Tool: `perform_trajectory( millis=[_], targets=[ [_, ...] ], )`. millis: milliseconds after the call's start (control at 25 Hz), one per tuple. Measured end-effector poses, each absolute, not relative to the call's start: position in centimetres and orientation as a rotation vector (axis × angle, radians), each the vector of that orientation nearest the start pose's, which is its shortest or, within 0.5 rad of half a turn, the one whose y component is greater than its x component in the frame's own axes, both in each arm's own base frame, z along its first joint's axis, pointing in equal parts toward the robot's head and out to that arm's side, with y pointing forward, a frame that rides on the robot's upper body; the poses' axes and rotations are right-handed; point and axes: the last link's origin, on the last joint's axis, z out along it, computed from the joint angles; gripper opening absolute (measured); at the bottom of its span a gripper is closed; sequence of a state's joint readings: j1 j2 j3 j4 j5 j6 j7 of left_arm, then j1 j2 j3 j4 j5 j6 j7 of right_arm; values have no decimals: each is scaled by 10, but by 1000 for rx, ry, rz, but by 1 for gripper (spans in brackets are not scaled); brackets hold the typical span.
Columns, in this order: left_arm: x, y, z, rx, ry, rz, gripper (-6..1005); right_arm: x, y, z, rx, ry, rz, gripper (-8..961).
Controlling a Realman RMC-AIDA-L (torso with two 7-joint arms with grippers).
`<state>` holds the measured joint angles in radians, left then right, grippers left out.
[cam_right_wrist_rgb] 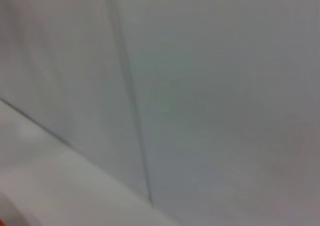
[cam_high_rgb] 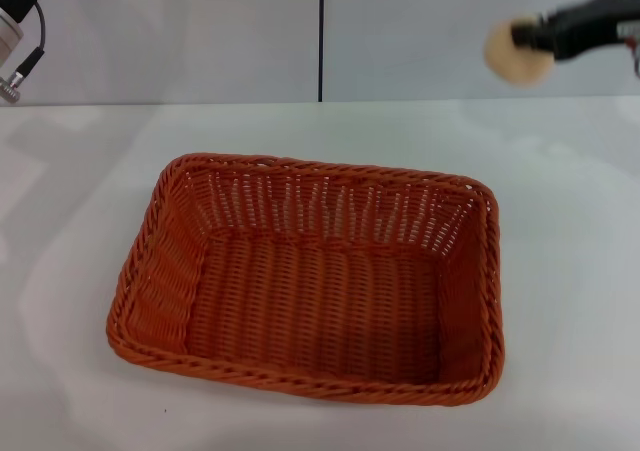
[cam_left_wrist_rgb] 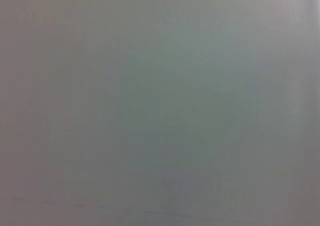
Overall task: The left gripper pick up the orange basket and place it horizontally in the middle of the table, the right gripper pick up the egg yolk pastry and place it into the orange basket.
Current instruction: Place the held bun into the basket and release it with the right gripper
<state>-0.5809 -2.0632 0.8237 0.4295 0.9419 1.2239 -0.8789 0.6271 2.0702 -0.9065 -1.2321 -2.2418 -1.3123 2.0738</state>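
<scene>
The orange basket (cam_high_rgb: 310, 281) lies flat in the middle of the white table (cam_high_rgb: 570, 271), its long side running left to right, with nothing inside. High at the upper right of the head view, my right gripper (cam_high_rgb: 527, 38) is shut on the egg yolk pastry (cam_high_rgb: 516, 51), a pale round bun held in the air beyond and to the right of the basket. Of my left arm (cam_high_rgb: 15, 41) only a grey piece with a black cable shows at the upper left corner; its gripper is out of view. A sliver of orange (cam_right_wrist_rgb: 2, 222) shows at the corner of the right wrist view.
A grey wall with a dark vertical seam (cam_high_rgb: 321, 36) stands behind the table. The left wrist view shows only a plain grey surface. The right wrist view shows the wall seam (cam_right_wrist_rgb: 132, 116) and the table's far edge.
</scene>
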Motion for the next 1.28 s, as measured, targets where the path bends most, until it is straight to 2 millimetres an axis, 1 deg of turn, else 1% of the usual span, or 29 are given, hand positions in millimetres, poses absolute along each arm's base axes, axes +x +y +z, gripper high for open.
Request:
perform_trajectory(
  millis=[40,160,200,240,280,320,360,400,440,520,560,600,640,800,880,920,1000,1160,1280],
  targets=[
    [-241,405,61,-1814,-418,-1151,631,180,412,75,-2456,663,281,117],
    [-241,405,61,-1814,-419,-1150,630,152,394,80,-2561,489,474,95],
    [-241,405,61,-1814,-419,-1150,630,137,383,79,-2649,399,562,88],
    [-241,405,61,-1814,-419,-1150,630,137,383,79,-2649,399,562,80],
    [-241,405,61,-1814,-419,-1150,630,130,377,78,-2697,356,595,73],
    [-242,405,61,-1814,-420,-1149,630,120,368,74,-2794,301,612,65],
    [-242,405,61,-1814,-420,-1149,629,120,368,74,-2794,301,612,58],
    [-242,405,61,-1813,-421,-1149,629,112,360,69,-2886,257,605,50],
    [-242,404,61,-1813,-421,-1148,629,112,360,69,-2886,257,605,50],
    [-243,404,61,-1813,-422,-1147,629,107,355,66,-2950,226,594,49],
    [-243,404,61,-1812,-423,-1147,629,106,351,63,-2985,215,586,48],
    [-244,403,61,-1811,-424,-1145,628,104,346,58,-3057,205,569,47],
    [-244,403,61,-1811,-424,-1145,628,104,346,58,-3057,205,569,47],
    [-246,403,62,-1804,-429,-1144,628,105,336,48,-3225,228,538,46],
    [-246,403,63,-1800,-430,-1144,627,106,337,47,-3231,242,533,47],
    [-247,403,63,-1799,-429,-1145,627,108,339,45,-3238,291,521,48],
    [-247,402,63,-1799,-428,-1146,627,108,340,44,-3236,313,521,49],
    [-247,402,64,-1799,-427,-1147,626,108,341,44,-3232,317,525,51],
    [-247,402,64,-1799,-430,-1150,627,109,341,45,-3225,324,533,163]
  ],
)
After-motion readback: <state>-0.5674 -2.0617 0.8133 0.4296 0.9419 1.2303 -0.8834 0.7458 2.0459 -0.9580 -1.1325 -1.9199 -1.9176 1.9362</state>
